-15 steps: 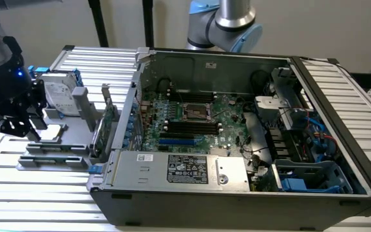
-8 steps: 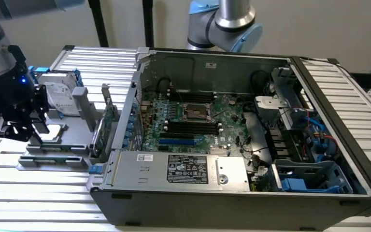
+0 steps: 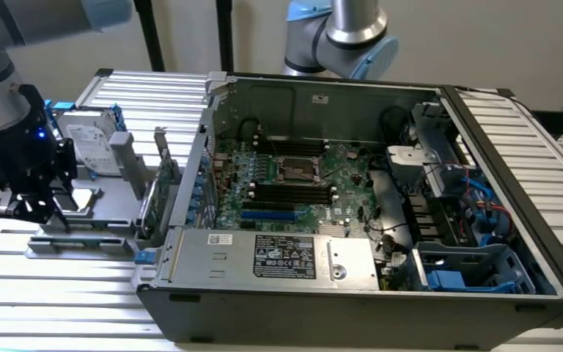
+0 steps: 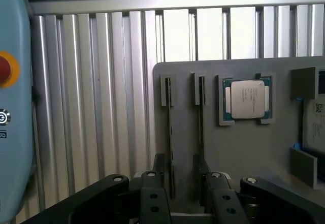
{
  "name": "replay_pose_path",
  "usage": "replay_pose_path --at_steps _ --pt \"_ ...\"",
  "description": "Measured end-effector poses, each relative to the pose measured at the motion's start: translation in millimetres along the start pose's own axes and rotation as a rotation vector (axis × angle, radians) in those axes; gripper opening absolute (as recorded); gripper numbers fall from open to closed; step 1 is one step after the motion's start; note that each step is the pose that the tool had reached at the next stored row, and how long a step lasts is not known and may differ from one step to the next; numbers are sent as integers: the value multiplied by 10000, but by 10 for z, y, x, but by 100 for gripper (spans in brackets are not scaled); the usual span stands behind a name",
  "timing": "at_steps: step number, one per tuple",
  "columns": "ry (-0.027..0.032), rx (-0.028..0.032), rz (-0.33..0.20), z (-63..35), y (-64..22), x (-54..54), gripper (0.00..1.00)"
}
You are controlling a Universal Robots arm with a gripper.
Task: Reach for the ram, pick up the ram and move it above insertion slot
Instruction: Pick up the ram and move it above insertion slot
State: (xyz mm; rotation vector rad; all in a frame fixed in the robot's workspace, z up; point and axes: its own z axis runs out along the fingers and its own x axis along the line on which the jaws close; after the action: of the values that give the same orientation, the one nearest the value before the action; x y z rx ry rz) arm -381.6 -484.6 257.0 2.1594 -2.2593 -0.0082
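Item: thin, dark, narrow ram stick (image 4: 170, 132), seen edge-on, seated in a slot of the grey plastic holder tray (image 4: 249, 153). Black two-finger gripper (image 4: 179, 164): jaws parted, nearing the stick. Step judged: reach under way, grasp not yet made. A centred, square closure is called for.

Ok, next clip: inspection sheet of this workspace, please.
Surface: ribbed aluminium table, bearing a grey fixture plate.
Job's things: thin dark ram stick standing in a plate slot, a second stick alongside.
Clutter: square silver processor; silver hard drive.
End effector: black end effector open, nearing the first stick.
Cables: blue wires inside the open grey computer case.
Surroundings: second grey robot arm behind the case.
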Motion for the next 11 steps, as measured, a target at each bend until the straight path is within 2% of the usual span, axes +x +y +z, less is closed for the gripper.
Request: replay_pose_path --at_steps 11 --pt "0 0 -8 201 -6 54 36"
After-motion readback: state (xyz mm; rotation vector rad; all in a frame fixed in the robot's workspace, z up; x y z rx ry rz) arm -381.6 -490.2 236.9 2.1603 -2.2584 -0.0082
